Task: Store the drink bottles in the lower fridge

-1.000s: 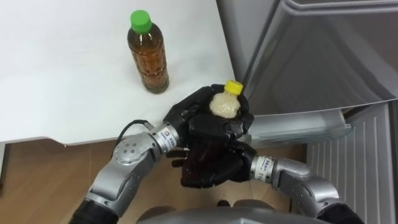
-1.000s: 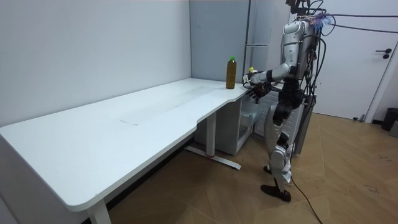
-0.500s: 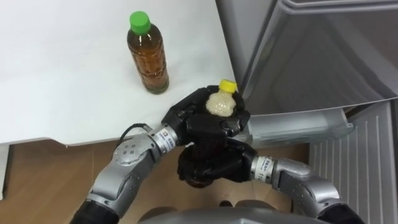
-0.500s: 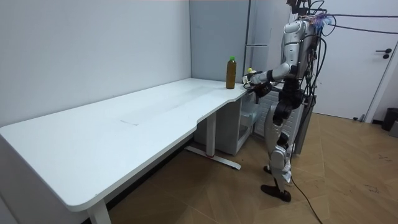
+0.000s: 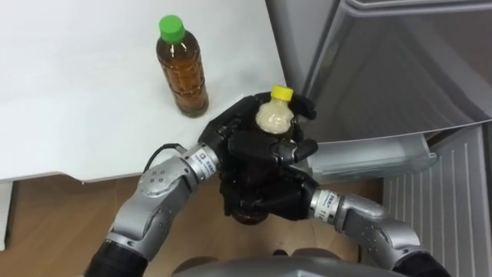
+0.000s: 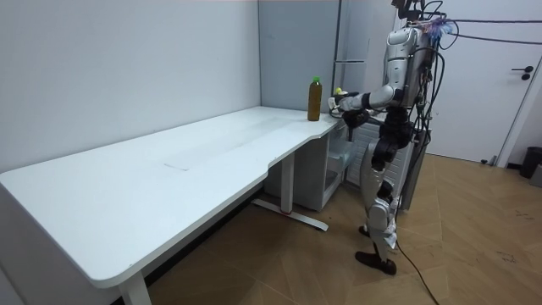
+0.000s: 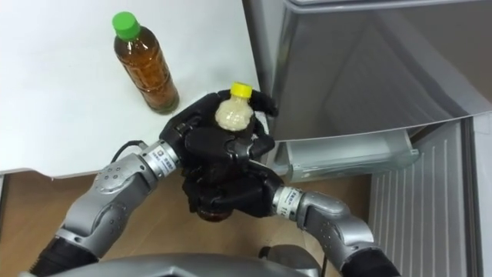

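Holding the yellow-capped bottle [image 5: 274,115] in a two-handed clasp just in front of the fridge [image 5: 384,61], the robot stands at the fridge end of the white table [image 5: 77,92]. The left hand [image 5: 234,138] has its fingers curled round the bottle's shoulder, under the cap. The right hand [image 5: 265,196] is wrapped round the lower body of the bottle, directly beneath the left hand. The main risk is a drop: if either hand lets go before the other carries the weight alone, the smooth bottle can slide out and fall to the wooden floor [image 5: 46,223] at the foot of the fridge. The stacked fingers may also snag on one another during separation and tilt the bottle. A second risk is collision, since the pale ledge [image 5: 369,158] projecting from the fridge lies just beside the hands and could be struck on the way down. The green-capped bottle [image 5: 182,69] stands upright on the table near the fridge, where a sweeping left forearm could topple it. The tabletop is flat, glossy and otherwise bare. In the room view, plain pale walls run up to the fridge and a white door [image 6: 525,85] stands beyond it.
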{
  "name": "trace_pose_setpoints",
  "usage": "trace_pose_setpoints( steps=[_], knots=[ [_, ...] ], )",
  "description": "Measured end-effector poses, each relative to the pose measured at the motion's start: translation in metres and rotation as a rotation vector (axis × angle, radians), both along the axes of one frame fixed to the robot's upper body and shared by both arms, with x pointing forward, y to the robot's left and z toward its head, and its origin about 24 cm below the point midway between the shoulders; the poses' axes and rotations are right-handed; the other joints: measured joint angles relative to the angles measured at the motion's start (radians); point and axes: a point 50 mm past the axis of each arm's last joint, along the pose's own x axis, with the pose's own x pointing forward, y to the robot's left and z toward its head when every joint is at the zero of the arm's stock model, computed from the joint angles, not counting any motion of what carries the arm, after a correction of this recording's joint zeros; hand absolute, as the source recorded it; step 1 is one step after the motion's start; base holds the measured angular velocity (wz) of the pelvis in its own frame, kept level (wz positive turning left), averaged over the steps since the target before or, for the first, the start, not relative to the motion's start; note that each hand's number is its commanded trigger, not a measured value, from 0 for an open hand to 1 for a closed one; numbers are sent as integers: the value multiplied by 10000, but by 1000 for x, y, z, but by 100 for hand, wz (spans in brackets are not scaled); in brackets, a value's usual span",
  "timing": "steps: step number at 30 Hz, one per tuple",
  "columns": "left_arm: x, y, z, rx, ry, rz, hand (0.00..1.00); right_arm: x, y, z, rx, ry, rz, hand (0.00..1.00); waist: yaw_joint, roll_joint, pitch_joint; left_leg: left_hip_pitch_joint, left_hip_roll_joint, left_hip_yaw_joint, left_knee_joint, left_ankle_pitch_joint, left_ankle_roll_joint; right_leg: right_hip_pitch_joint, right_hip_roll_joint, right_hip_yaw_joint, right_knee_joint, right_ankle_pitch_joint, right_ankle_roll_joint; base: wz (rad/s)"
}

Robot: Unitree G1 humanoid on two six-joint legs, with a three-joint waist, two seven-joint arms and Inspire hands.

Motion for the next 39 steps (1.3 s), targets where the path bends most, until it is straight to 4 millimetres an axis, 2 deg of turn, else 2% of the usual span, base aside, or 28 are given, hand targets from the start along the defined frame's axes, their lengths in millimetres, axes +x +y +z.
trace_pose_setpoints(
  steps=[8,16,19,22,26,29,34,37,39],
  knots=[
    [2,3,10,-12,-453,10,0,0,1,3,523,-152,90,100,11,-49,33,-54,-8,21,12,-18,21,-12,-6,34,1,0,1,0],
    [2,10,35,313,-1568,-364,0,0,2,8,1100,-515,458,100,-150,-13,49,-138,12,-16,236,-123,52,-19,-19,-9,-17,0,1,2],
    [4,12,52,136,-2255,-297,0,-1,1,11,1235,-623,515,100,-293,51,62,-255,8,-115,383,-190,72,-23,-37,-100,-16,1,3,8],
    [3,13,74,-148,-3175,-272,0,-8,-1,8,1391,-359,459,100,-246,83,64,-239,14,-138,391,-192,70,-14,-52,-113,-15,1,3,1],
    [2,19,120,-2144,-4938,130,0,-21,-14,-2,1025,225,124,100,-195,255,85,4,16,-97,279,-192,70,156,-80,-81,-9,-7,16,-1],
    [4,23,146,-3393,-6084,352,0,-29,-24,-7,692,587,-67,100,26,279,70,83,15,27,155,-190,72,192,-81,-60,11,-29,48,-11],
    [1,33,162,-3568,-7023,625,0,-45,-41,-15,-49,986,-514,100,119,265,66,234,22,35,159,-185,65,308,-72,-63,-1,-46,45,-2],
    [2,46,172,-3397,-7601,1173,0,-58,-56,-25,-248,1634,-1290,100,265,228,48,297,15,25,155,-187,64,355,-88,-92,-9,-54,47,0],
    [-1,57,182,-3277,-8257,1605,0,-73,-69,-36,-511,2412,-1959,100,346,180,19,296,-6,17,103,-186,68,410,-118,-124,-43,-80,69,4]
  ],
)
